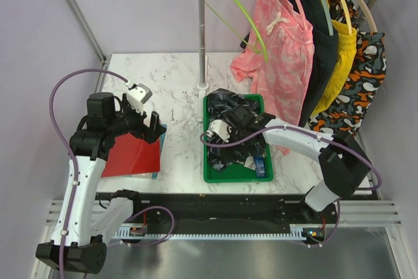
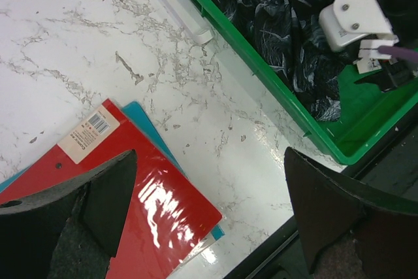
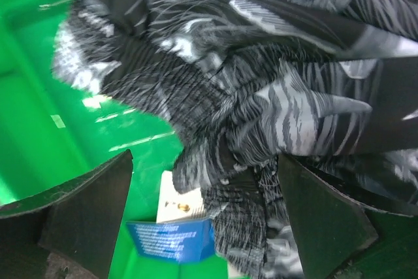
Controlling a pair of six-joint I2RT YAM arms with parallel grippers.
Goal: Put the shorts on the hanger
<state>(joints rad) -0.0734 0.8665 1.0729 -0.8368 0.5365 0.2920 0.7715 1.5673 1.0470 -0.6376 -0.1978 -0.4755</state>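
The shorts (image 1: 228, 106), dark with grey-blue streaks, lie crumpled in a green tray (image 1: 206, 155) at the table's middle. My right gripper (image 1: 228, 140) hangs low over them inside the tray. In the right wrist view it (image 3: 204, 161) is open, with the shorts (image 3: 261, 96) bunched between and beyond the jaws and a blue paper tag (image 3: 171, 240) and a white tag below. The lime-green hanger (image 1: 245, 10) hangs empty on the rack at the back. My left gripper (image 1: 149, 129) is open and empty above a red folder (image 1: 130, 155); the left wrist view shows the shorts (image 2: 281, 24) in the tray (image 2: 261, 73).
A white rack pole (image 1: 202, 31) stands just behind the tray. Pink (image 1: 281, 44), dark green (image 1: 323, 50), yellow (image 1: 343, 50) and orange-black-white (image 1: 356, 83) garments hang on the rack at the right. The red folder (image 2: 130, 207) lies on a teal one at the table's left.
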